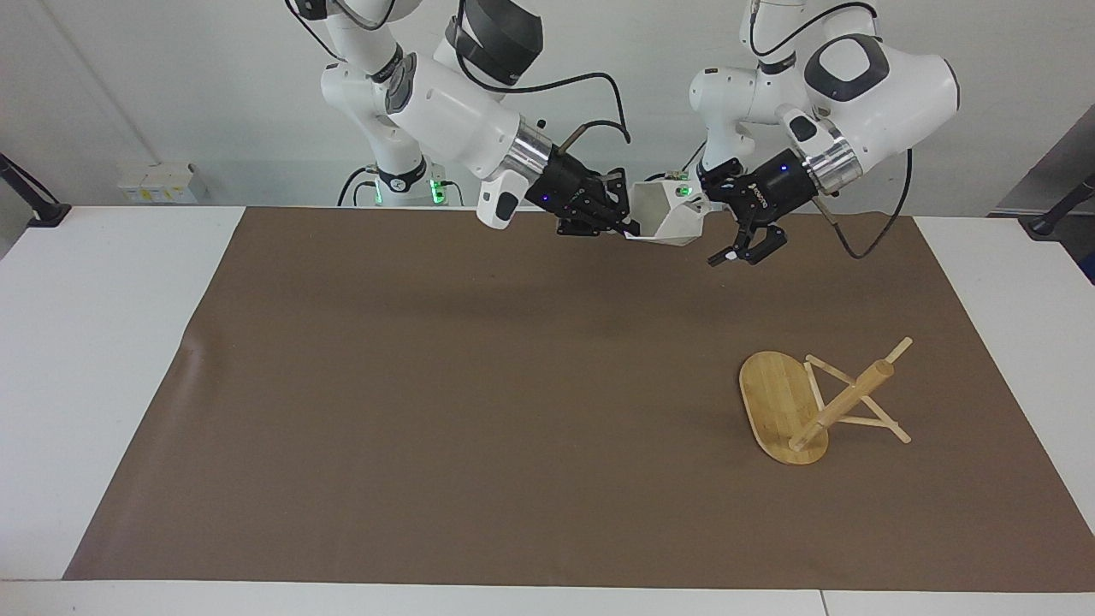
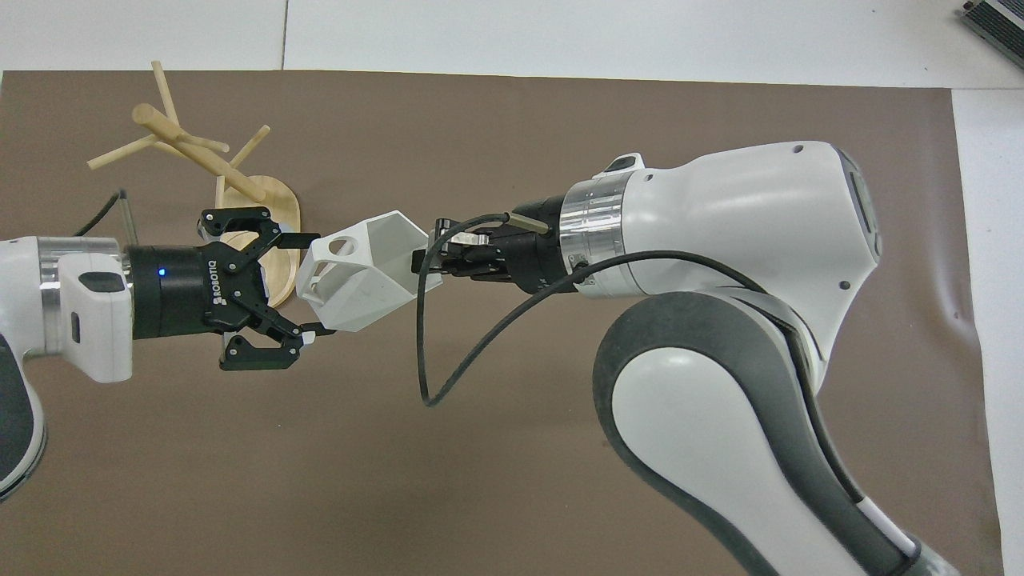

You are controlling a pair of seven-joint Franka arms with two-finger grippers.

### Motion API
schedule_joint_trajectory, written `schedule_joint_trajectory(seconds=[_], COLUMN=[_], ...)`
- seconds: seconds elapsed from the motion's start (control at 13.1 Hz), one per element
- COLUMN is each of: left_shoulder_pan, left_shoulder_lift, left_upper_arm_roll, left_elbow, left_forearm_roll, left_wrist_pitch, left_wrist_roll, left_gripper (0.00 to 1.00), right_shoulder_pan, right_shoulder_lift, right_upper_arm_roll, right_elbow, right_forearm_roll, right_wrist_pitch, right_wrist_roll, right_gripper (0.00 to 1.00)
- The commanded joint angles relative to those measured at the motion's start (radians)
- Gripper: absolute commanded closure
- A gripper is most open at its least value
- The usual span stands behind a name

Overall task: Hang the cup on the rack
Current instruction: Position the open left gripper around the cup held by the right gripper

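White faceted cup (image 1: 670, 213), upper centre of the facing frame, held aloft over the brown mat (image 1: 479, 411) by the right end effector (image 1: 627, 229), pinched tight on its rim. Left end effector (image 1: 729, 233) beside its handle, fingers spread, empty. Bamboo rack (image 1: 813, 402) upright, lower right.

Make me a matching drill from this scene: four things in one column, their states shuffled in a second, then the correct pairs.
Things:
1. cup
2. rack
3. left pincer
4. right pincer

States:
A. open, beside the cup's handle end
B. standing upright on the brown mat
C. shut on the cup's rim
D. held in the air, tilted on its side

Pairs: 1-D, 2-B, 3-A, 4-C
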Motion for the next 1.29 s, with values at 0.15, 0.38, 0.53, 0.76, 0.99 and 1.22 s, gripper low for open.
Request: schedule_joint_trajectory(seconds=[0.15,0.38,0.53,0.76,0.99,1.22], left_shoulder_pan=[-0.011,0.018,0.032,0.057,0.054,0.042], left_shoulder_lift=[-0.035,-0.029,-0.021,-0.03,-0.053,-0.082], left_upper_arm_roll=[0.012,0.015,0.017,0.017,0.015,0.008], left_elbow=[-0.025,-0.011,0.0,-0.009,-0.052,-0.094], left_forearm_roll=[-0.027,-0.017,0.008,0.013,0.014,0.014], left_wrist_pitch=[0.025,0.042,0.027,-0.018,-0.024,-0.021], left_wrist_roll=[0.016,0.049,0.057,0.031,-0.05,-0.108], left_gripper=[0.0,0.0,0.0,0.0,0.0,0.0], right_shoulder_pan=[-0.011,-0.011,-0.011,-0.011,-0.011,-0.011], right_shoulder_lift=[-0.005,-0.005,-0.005,-0.005,-0.005,-0.005], right_upper_arm_roll=[0.014,0.014,0.014,0.014,0.014,0.014], right_elbow=[-0.007,-0.007,-0.007,-0.008,-0.008,-0.008], right_forearm_roll=[-0.014,-0.016,-0.016,-0.016,-0.016,-0.016], right_wrist_pitch=[0.013,0.013,0.013,0.015,0.015,0.015], right_wrist_roll=[0.024,0.024,0.024,0.024,0.024,0.024], right_gripper=[1.0,1.0,1.0,1.0,1.0,1.0])
